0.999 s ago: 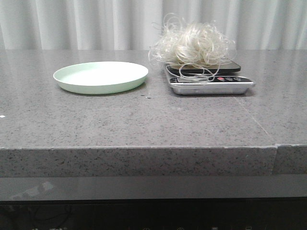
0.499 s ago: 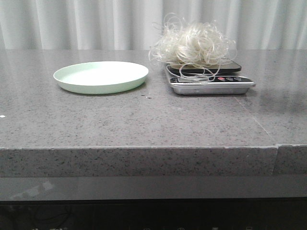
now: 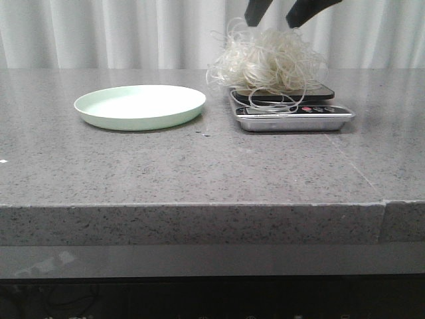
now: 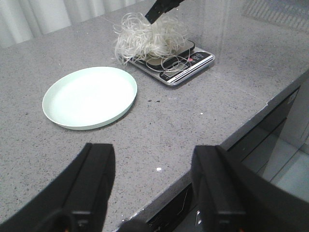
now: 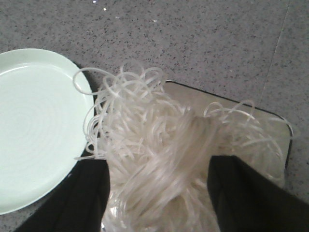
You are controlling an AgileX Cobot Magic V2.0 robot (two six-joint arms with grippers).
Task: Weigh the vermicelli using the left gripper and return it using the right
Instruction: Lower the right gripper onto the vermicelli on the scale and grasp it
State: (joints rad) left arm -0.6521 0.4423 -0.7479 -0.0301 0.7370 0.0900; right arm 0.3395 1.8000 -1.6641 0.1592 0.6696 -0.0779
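The vermicelli [image 3: 269,63] is a fluffy whitish tangle heaped on the kitchen scale [image 3: 292,118], with stray loops hanging over the display. My right gripper [image 3: 277,14] hangs open just above the heap, its two black fingers spread to either side of it. In the right wrist view the vermicelli [image 5: 164,145] fills the gap of the right gripper [image 5: 159,164], and nothing is clamped. My left gripper [image 4: 154,152] is open and empty, far back over the table's near edge. From there the vermicelli [image 4: 152,36] shows on the scale [image 4: 188,65].
A pale green round plate [image 3: 139,106] stands empty to the left of the scale, also the plate [image 4: 89,96] in the left wrist view and the plate [image 5: 34,125] beside the heap. A white curtain hangs behind the grey stone table [image 3: 199,166].
My right gripper has come down into the front view above the vermicelli; earlier no gripper showed there. The vermicelli, scale and plate have not moved.
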